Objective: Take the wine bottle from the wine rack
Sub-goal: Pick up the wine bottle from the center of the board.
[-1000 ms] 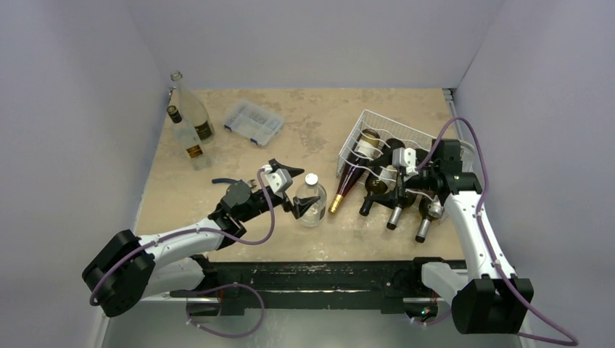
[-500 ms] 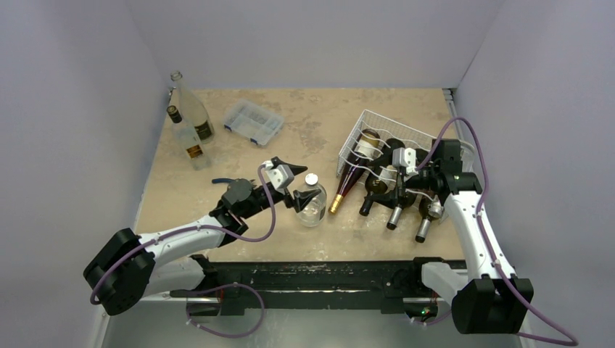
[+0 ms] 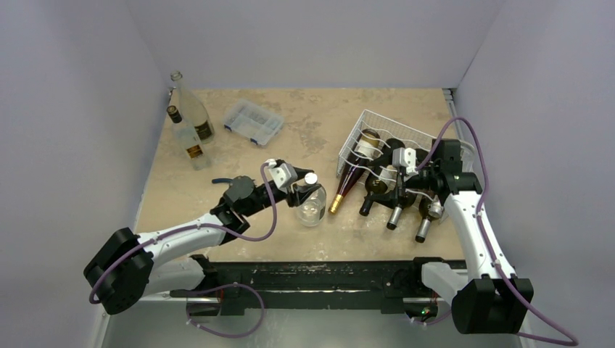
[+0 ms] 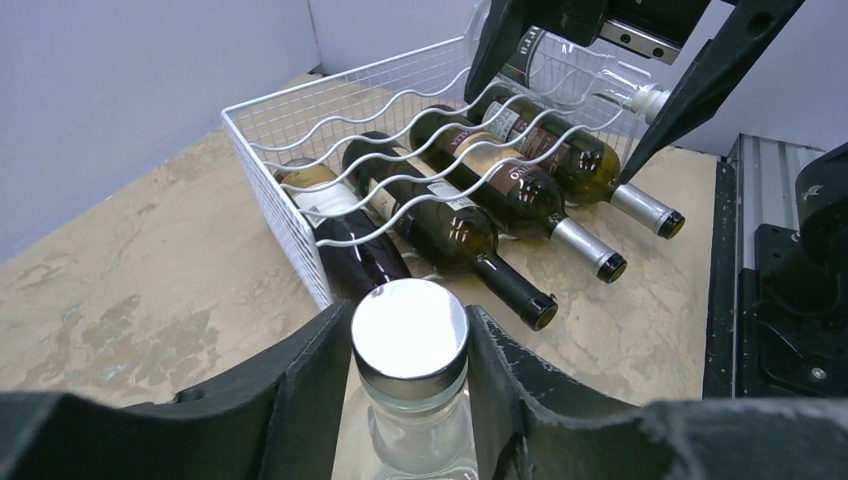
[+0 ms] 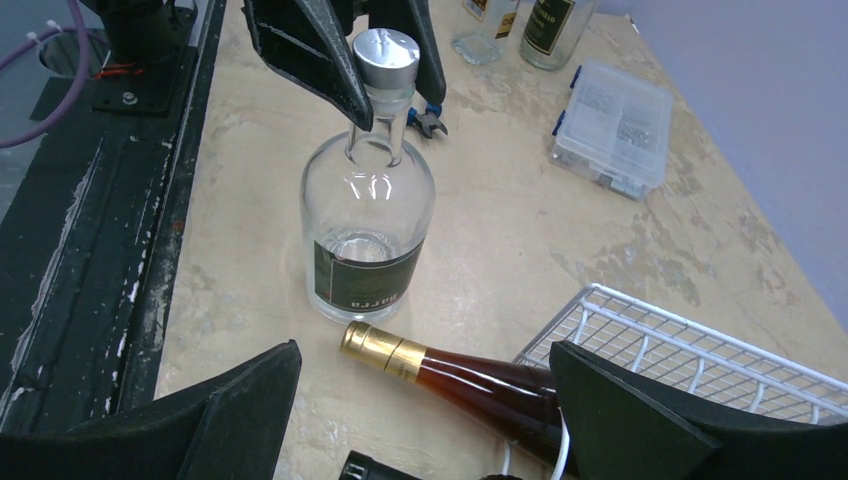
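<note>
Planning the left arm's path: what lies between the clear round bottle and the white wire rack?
Right wrist view: a reddish wine bottle, gold-capped neck first, juts from the rack toward the clear bottle; otherwise bare table.

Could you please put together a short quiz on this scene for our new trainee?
1. True or false: the clear bottle stands upright on the table.
2. Which claw grips that bottle's silver cap? A) left claw B) right claw
3. Fill in: the right claw, by the wine rack, is ___ (open or shut).
Key: 1 true; 2 A; 3 open.
</note>
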